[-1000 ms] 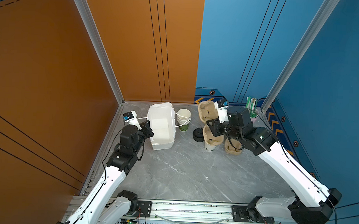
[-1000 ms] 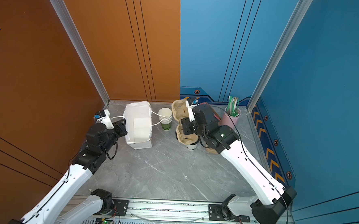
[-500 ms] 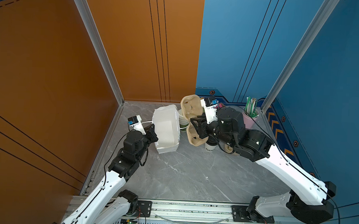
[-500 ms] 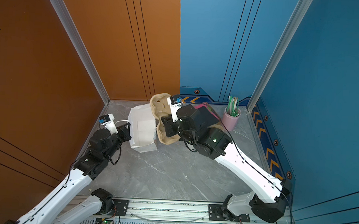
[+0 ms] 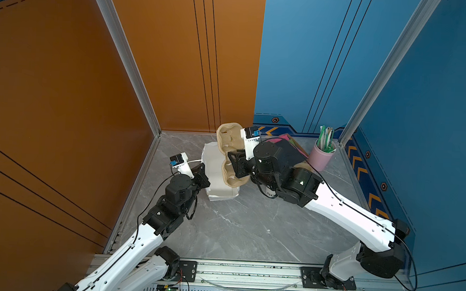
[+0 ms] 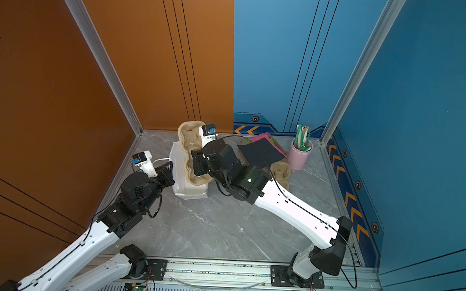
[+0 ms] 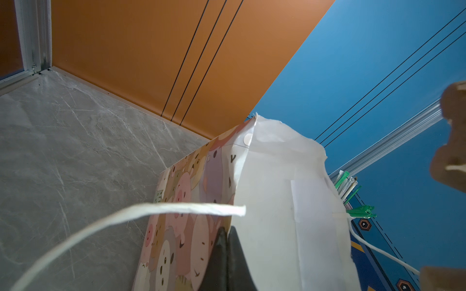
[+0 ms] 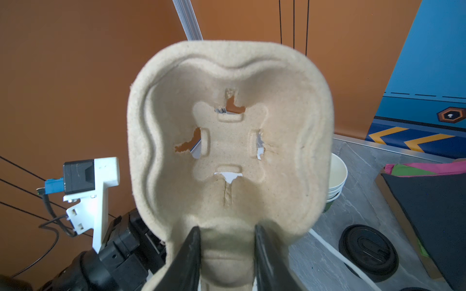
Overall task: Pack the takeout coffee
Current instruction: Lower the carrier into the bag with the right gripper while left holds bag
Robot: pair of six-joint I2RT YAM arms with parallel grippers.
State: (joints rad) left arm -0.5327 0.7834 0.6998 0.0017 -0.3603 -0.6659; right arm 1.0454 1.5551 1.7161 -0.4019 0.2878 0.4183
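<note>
My right gripper (image 8: 227,231) is shut on the middle neck of a beige pulp cup carrier (image 8: 229,141). It holds the carrier (image 5: 230,143) tilted above the white paper bag (image 5: 214,161), as both top views show (image 6: 191,141). My left gripper (image 7: 227,241) is shut on the bag's rim, between its cartoon-printed outside (image 7: 181,201) and its white inside. The carrier's cup wells are empty. The takeout coffee shows only as a sliver of white cup (image 5: 269,192) under my right arm, and its lid is hidden.
A stack of lidless cups (image 8: 336,181) and a pile of black lids (image 8: 368,252) sit to the right of the bag. Dark and pink napkins (image 6: 261,150), another pulp carrier (image 6: 279,173) and a pink cup of straws (image 6: 298,155) stand at the back right. The bag's string handle (image 7: 126,216) hangs loose.
My right arm has swung the carrier left, from above the lids to above the bag. My left gripper has drawn the bag a little forward and to the right.
</note>
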